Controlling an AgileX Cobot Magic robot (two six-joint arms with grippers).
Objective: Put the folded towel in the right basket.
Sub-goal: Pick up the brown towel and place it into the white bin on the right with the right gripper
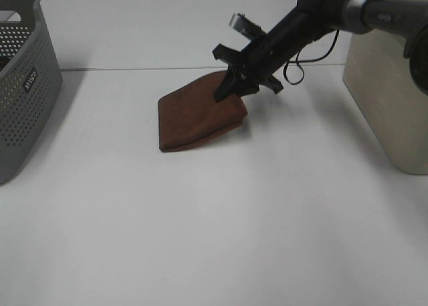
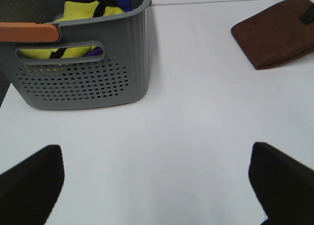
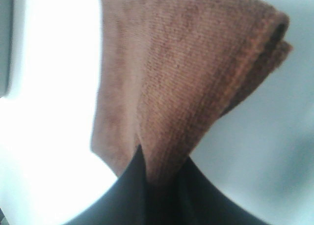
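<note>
The folded brown towel [image 1: 194, 119] lies mid-table, its far right corner raised off the surface. My right gripper [image 1: 229, 85] is shut on that corner; in the right wrist view the towel [image 3: 186, 72] hangs from the pinched gripper [image 3: 152, 178]. The right basket [image 1: 391, 99] is a beige bin at the table's right edge, to the right of the gripper. My left gripper [image 2: 157, 185] is open and empty over bare table, with its dark fingers [image 2: 29, 181] spread wide. The towel also shows in the left wrist view [image 2: 274, 33].
A grey perforated basket [image 1: 20, 85] stands at the left edge. In the left wrist view it [image 2: 83, 72] holds yellow and blue cloth [image 2: 83, 11]. A black cable [image 1: 297, 69] loops below the right arm.
</note>
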